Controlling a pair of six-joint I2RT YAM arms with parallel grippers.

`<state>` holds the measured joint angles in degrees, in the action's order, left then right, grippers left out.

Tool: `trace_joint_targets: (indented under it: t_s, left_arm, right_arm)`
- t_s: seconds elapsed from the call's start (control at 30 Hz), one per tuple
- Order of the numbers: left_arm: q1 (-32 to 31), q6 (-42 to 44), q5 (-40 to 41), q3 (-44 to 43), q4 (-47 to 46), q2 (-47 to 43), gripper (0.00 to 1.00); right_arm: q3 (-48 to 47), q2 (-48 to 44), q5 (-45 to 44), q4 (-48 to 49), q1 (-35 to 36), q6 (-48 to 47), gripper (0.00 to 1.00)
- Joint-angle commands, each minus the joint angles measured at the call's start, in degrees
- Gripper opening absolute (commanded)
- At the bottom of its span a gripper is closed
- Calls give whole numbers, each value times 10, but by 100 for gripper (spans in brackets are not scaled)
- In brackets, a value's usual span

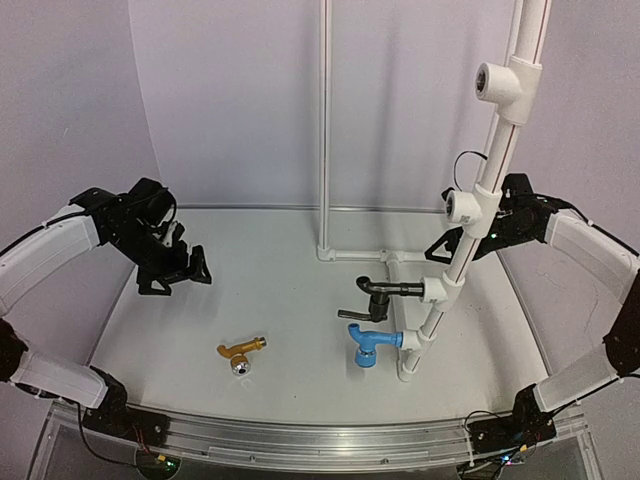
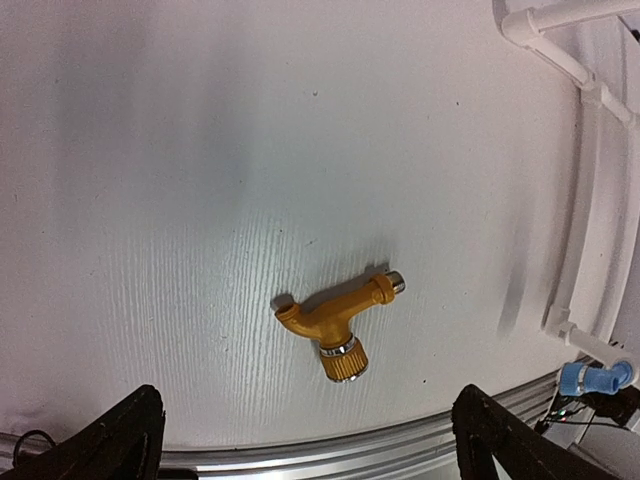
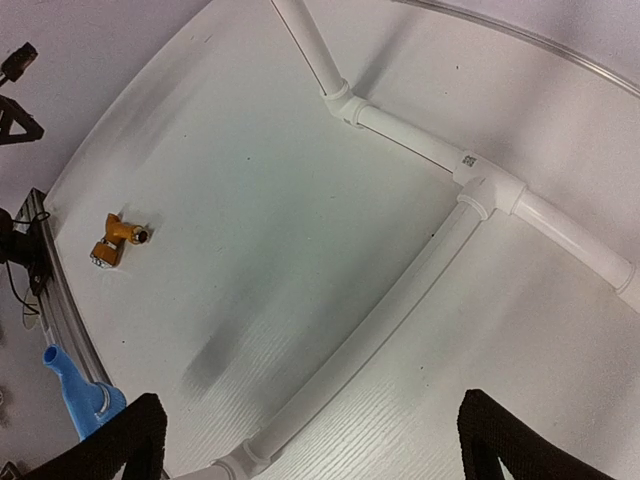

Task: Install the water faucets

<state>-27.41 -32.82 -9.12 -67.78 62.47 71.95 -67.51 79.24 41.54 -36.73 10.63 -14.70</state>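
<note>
The brass-gold faucet (image 1: 241, 352) (image 2: 335, 320) (image 3: 115, 240) lies loose on the white table (image 1: 270, 300), near the front left. On the slanted white pipe (image 1: 470, 235), the black faucet (image 1: 380, 292) sticks out of a low tee. Below it the blue faucet (image 1: 372, 342) (image 2: 590, 378) (image 3: 75, 395) sits in the lowest tee. Two higher tees (image 1: 462, 207) (image 1: 497, 83) show empty sockets. My left gripper (image 1: 178, 275) (image 2: 310, 440) hangs open above the table's left side, well back from the gold faucet. Behind the pipe, my right gripper (image 1: 455, 245) (image 3: 310, 440) is open and holds nothing.
A thin white upright pipe (image 1: 323, 120) rises at the back middle. Its base pipes (image 1: 360, 255) (image 3: 400, 135) run along the table to the slanted pipe's foot. An aluminium rail (image 1: 300, 435) (image 2: 330, 455) borders the front edge. Curved white walls close the back.
</note>
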Motion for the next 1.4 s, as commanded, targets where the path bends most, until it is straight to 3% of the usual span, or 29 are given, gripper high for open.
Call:
trace_joint_targets:
  t_s: [0.0, 0.3, 0.53, 0.8, 1.37]
  left_arm:
    - [-56, 52, -3, 5, 17, -4, 100]
    - [-164, 114, -20, 55, -84, 31, 100]
    - [-256, 214, 36, 61, -114, 138, 100]
    - [-259, 321, 65, 39, -129, 236, 100]
    - [-255, 435, 43, 96, -175, 269, 100]
  right_arm:
    - [-8, -13, -2, -3, -1, 1, 98]
    - [-4, 6, 16, -2, -2, -8, 98]
    - [-33, 52, 48, -43, 0, -59, 98]
    - [-59, 71, 52, -83, 0, -92, 98]
    - [-96, 82, 81, -119, 0, -112, 98]
